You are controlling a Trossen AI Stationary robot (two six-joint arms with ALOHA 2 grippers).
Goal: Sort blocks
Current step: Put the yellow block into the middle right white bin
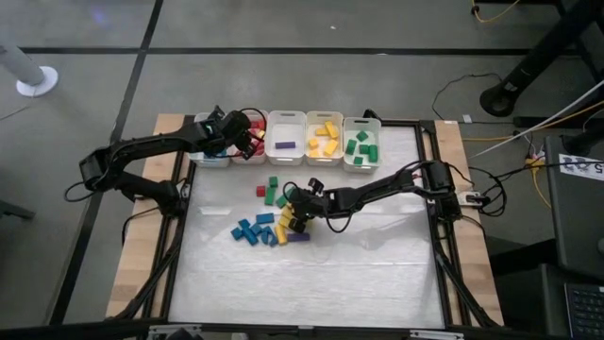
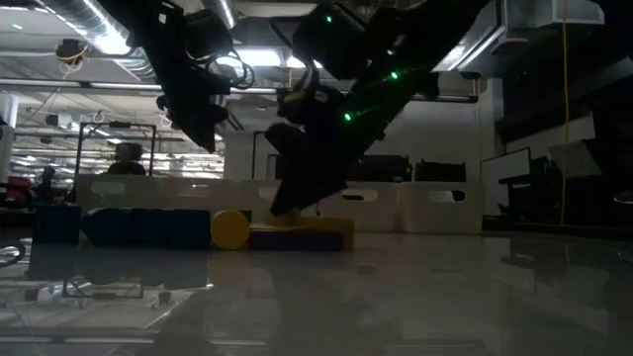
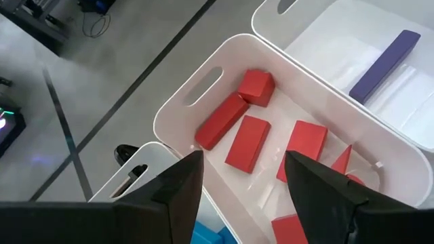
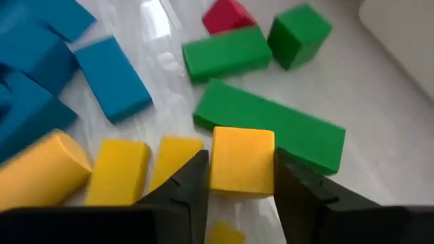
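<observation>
The right gripper (image 4: 234,183) has its jaws closed around a yellow block (image 4: 242,161), while the left gripper (image 3: 241,186) hangs open over the bin of red blocks (image 3: 247,142).

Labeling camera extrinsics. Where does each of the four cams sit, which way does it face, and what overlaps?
High: overhead, straight down; both arms, the bins, the loose blocks.
Low: table height, level across into the room; arms drop in from above, yellow block ahead.
Left wrist: over the red blocks' bin; open left gripper at bottom.
Right wrist: above the pile; right gripper flanking a yellow cube.
Shared: high and left wrist both show the purple bar.
</observation>
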